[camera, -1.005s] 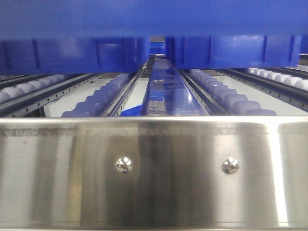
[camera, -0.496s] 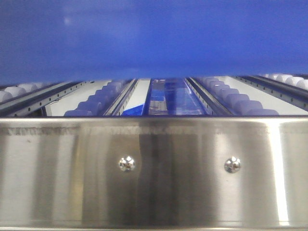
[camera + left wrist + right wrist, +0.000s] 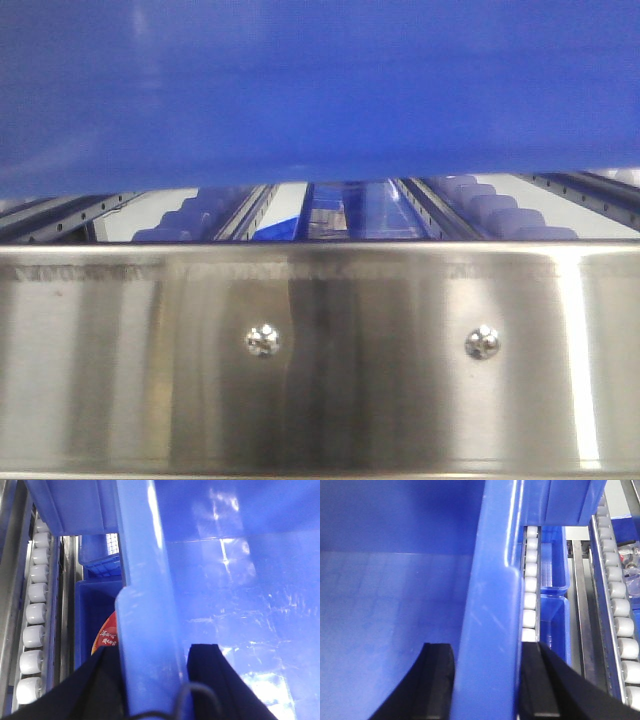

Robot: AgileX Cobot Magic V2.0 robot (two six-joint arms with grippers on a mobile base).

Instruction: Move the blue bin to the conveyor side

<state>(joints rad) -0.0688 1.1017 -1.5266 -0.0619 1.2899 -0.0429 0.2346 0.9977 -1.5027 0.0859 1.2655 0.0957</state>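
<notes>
While left gripper [image 3: 155,682] and right gripper [image 3: 487,682] each clamp an opposite side wall, equally near, bin [image 3: 320,90] spans crosswise between them, over rollers [image 3: 490,212] at the front edge, behind rail [image 3: 320,340].

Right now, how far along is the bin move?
Done: left gripper and right gripper each clamp a wall of the bin. In hand: bin seems carried above the rollers. Left: set it down, release.
</notes>
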